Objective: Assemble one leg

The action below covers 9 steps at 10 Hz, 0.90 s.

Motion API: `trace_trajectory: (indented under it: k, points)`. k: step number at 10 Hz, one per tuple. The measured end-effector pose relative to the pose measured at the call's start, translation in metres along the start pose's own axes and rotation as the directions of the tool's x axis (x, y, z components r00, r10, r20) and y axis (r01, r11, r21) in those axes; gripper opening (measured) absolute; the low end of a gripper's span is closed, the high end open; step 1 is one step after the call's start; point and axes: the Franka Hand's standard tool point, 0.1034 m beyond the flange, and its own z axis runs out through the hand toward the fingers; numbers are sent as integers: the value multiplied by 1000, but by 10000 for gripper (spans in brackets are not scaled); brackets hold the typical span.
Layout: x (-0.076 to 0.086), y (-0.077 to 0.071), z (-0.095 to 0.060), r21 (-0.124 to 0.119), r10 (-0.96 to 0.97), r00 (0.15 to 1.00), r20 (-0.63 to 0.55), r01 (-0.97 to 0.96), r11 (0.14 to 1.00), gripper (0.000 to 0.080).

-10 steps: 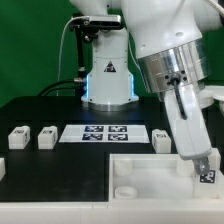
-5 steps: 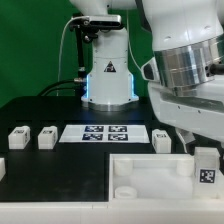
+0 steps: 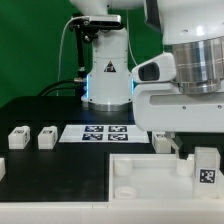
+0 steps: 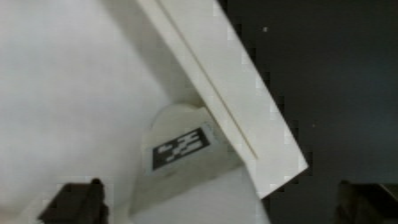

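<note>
A leg (image 3: 206, 165), a small white block with a tag on its face, stands upright in the near corner of the large white panel (image 3: 150, 172) at the exterior view's right. My gripper (image 3: 183, 149) hangs just above and beside it, open and empty. In the wrist view the leg (image 4: 183, 150) lies below the gripper (image 4: 222, 202), against the panel's raised rim (image 4: 222, 80). The dark fingertips (image 4: 75, 200) stand wide apart and touch nothing. Three more legs lie on the table: two at the exterior view's left (image 3: 18, 137) (image 3: 46, 137) and one by the panel (image 3: 161, 139).
The marker board (image 3: 104, 133) lies flat on the black table behind the panel. The robot base (image 3: 108, 80) stands at the back. A small white part (image 3: 2, 168) shows at the exterior view's left edge.
My gripper has let go of the leg and risen. The wrist has twisted round above the panel. The leg stays standing in the panel's corner.
</note>
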Motion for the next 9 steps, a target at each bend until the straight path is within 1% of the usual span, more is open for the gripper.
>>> trace_trajectory:
  k: [1,2,3,4,5,6,9]
  points:
    - [0,0,0,2,17,1000,1,-17,1000,649]
    - [0,0,0,2,45,999,2,-45,999,550]
    - [0,0,0,2,40,999,2,-40,999,404]
    - [0,3,0,-1,93,996,1,-93,996,404]
    - [2,5,-1,-4,153,988,-3,-153,988,318]
    - [3,7,-1,-8,227,974,-7,-227,974,318]
    - [6,17,-3,-25,314,949,-23,-314,949,318]
